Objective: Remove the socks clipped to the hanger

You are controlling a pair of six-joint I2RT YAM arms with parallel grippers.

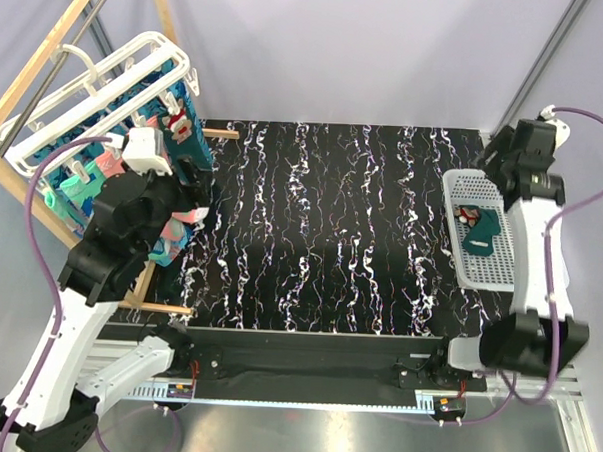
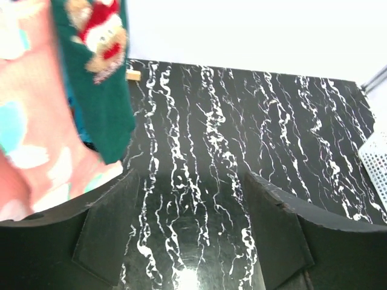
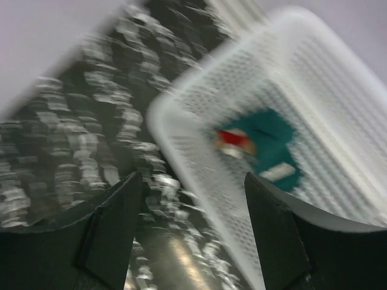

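The white hanger (image 1: 108, 82) hangs at the far left with several socks clipped under it. A dark teal sock with a red figure (image 1: 179, 131) (image 2: 103, 78) and a coral-pink sock (image 1: 109, 163) (image 2: 36, 133) hang there. My left gripper (image 1: 187, 216) (image 2: 188, 199) is open and empty, just right of the coral-pink sock, above the table. My right gripper (image 1: 495, 159) (image 3: 192, 199) is open and empty above the far rim of the white mesh basket (image 1: 459, 248) (image 3: 199, 181), where a dark teal sock (image 1: 482, 229) (image 3: 266, 148) lies.
The wooden pole frame (image 1: 33, 69) holds the hanger at the left. The black marbled table (image 1: 332, 217) spreads between the two arms. A wooden peg (image 1: 163, 307) sticks out near the left arm. The right wrist view is blurred.
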